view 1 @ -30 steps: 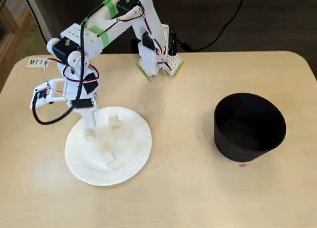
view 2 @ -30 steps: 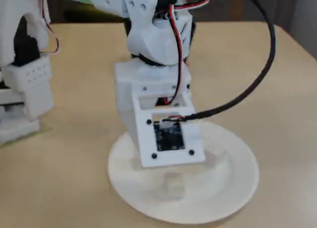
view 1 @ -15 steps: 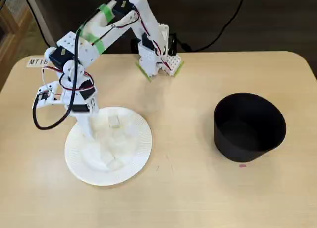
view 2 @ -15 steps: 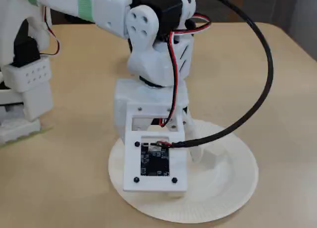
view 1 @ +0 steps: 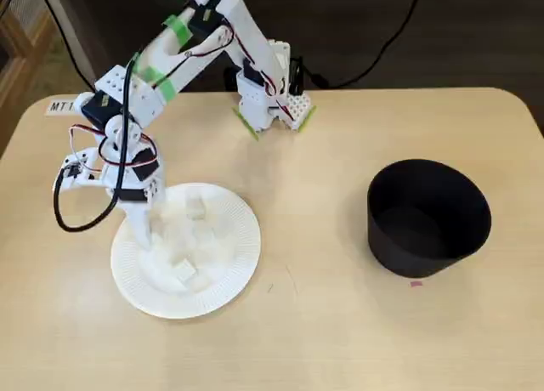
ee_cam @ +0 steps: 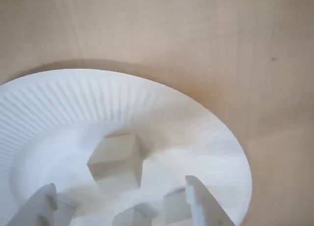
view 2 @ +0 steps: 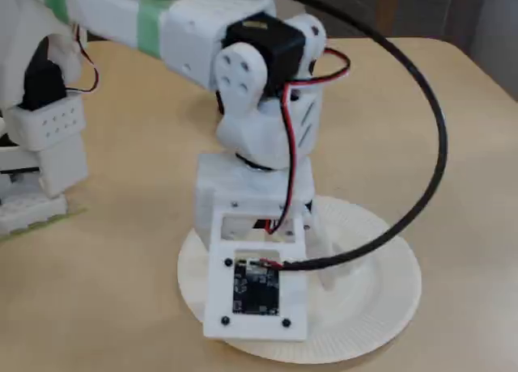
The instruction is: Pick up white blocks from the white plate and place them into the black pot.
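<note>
White on white makes the sorting hard: the white plate (view 1: 223,268) sits at the left of the tan table (view 1: 323,323), and it serves as the landmark for everything else. Over the plate's left rim in the high fixed view hangs the gripper (view 1: 143,234), pointed down into the dish, presumably because the blocks lie loose there and a grasp from above is the only way to take one without the ribbed rim getting in the way. Its jaws stand apart with nothing between them; the wrist view shows both fingertips (ee_cam: 203,211) at the bottom edge, spread wide, with open plate floor and cubes in the gap. One of the white blocks (ee_cam: 115,162) lies just ahead of the fingertips, tilted on an edge, and two more sit lower, between the tips (their outlines melt into the plate, so a firm count is not possible). From the high fixed view a beige block (view 1: 184,272) rests near the plate's middle and another (view 1: 196,207) toward its far side.

Well to the right of the plate stands the black pot (view 1: 428,218), upright, mouth open; no block shows inside it, though its floor is dark.

My judgement: the grasp is not yet made.
</note>
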Action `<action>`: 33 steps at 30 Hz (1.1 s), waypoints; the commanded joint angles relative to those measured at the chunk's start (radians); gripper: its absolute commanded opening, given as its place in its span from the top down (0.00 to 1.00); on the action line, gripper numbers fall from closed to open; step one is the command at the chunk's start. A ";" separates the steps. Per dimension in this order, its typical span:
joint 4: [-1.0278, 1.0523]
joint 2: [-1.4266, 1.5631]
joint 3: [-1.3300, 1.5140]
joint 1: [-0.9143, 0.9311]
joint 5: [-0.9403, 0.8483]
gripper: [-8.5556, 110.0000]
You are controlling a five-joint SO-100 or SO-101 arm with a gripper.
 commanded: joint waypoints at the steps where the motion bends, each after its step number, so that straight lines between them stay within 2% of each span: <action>1: -0.021 -0.003 -0.049 -0.017 0.003 0.63; 18: -0.183 -0.066 -0.052 -0.057 0.038 0.71; 25: -0.222 -0.074 -0.054 -0.055 0.118 0.95; 30: -0.201 -0.049 -0.055 -0.064 0.124 0.95; 33: -0.193 0.043 -0.055 -0.080 0.202 0.95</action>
